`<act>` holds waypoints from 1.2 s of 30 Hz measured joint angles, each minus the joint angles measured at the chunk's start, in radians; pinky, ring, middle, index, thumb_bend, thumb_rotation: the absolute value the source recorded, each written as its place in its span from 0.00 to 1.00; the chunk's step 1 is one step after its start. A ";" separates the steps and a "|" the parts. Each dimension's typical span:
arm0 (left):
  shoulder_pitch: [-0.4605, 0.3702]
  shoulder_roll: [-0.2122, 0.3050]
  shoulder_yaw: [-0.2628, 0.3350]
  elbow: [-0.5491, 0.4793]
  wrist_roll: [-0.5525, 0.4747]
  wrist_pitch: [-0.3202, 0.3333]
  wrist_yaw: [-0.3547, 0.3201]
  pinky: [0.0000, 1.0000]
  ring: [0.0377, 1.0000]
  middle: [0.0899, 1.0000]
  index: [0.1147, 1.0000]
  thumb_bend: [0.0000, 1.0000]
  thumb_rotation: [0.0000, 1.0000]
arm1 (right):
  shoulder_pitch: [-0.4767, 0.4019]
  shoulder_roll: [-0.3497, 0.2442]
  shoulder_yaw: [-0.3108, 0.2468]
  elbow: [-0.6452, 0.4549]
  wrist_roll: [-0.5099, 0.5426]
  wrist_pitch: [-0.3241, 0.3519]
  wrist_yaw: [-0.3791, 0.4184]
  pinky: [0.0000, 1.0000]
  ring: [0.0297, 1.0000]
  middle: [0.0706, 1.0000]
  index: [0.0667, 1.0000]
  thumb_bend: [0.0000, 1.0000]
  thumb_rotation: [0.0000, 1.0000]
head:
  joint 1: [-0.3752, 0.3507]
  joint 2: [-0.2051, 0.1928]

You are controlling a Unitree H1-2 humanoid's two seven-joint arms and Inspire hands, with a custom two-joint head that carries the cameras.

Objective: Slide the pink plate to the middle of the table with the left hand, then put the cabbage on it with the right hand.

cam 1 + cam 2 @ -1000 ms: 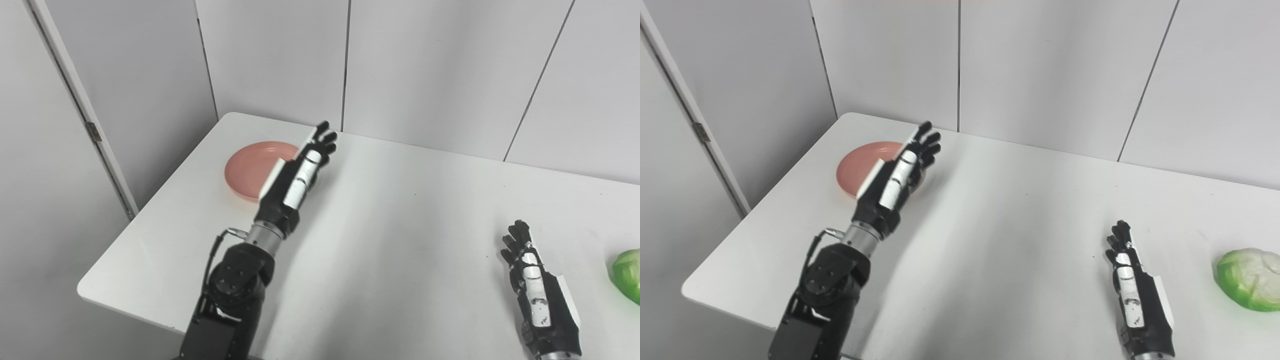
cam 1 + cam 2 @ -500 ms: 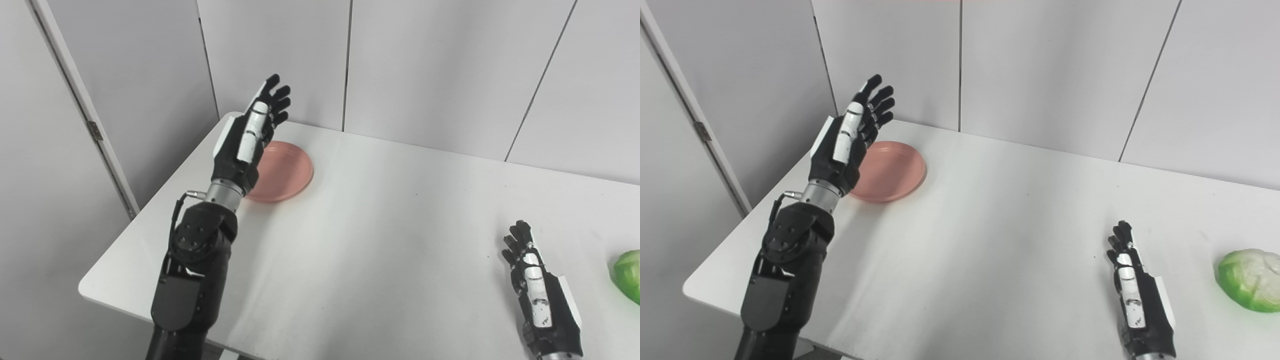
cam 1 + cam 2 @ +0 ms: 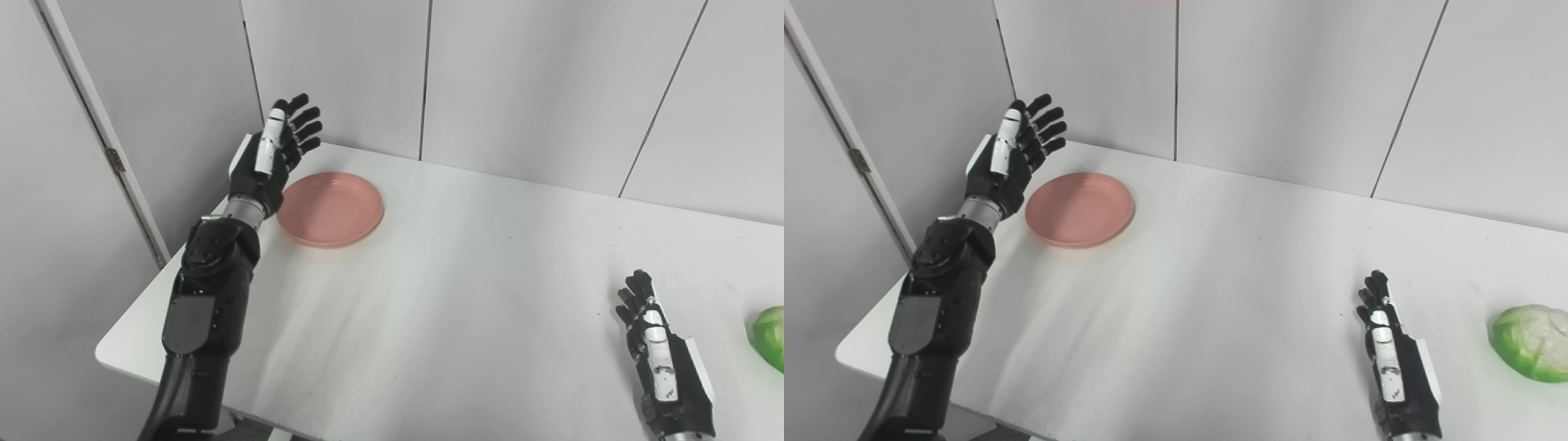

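The pink plate (image 3: pixel 331 208) lies flat near the far left corner of the white table (image 3: pixel 465 294). My left hand (image 3: pixel 272 156) is open and empty, raised above the table just left of the plate, palm turned toward it, not touching it. The green cabbage (image 3: pixel 1531 342) lies at the table's right side. My right hand (image 3: pixel 1390 361) is open and empty, low over the table near the front right, a little to the left of the cabbage.
Grey wall panels (image 3: pixel 520 86) stand right behind the table's far edge. The table's left edge (image 3: pixel 184 251) runs beside my left forearm, with a door frame (image 3: pixel 104 141) further left.
My left hand has swung from the plate's right side, over it, to its left side, and now stands raised there. The plate, cabbage and right hand have not moved.
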 measured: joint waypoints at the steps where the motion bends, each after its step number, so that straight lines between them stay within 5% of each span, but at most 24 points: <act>1: -0.004 0.010 0.005 0.013 -0.004 0.000 0.000 0.88 0.87 0.87 0.85 0.49 1.00 | 0.000 0.000 0.000 0.000 0.000 0.000 0.000 1.00 1.00 1.00 1.00 0.24 1.00 | 0.002 -0.003; 18: -0.068 0.063 0.050 0.313 -0.037 -0.042 -0.021 0.89 0.88 0.88 0.86 0.47 1.00 | 0.001 -0.003 0.001 -0.001 0.005 0.001 0.001 1.00 1.00 1.00 1.00 0.24 1.00 | 0.003 0.000; 36: -0.080 0.082 0.062 0.420 -0.032 -0.099 -0.014 0.91 0.90 0.89 0.87 0.45 1.00 | 0.005 -0.005 0.000 -0.006 0.008 0.002 0.001 1.00 1.00 1.00 1.00 0.26 1.00 | 0.000 0.011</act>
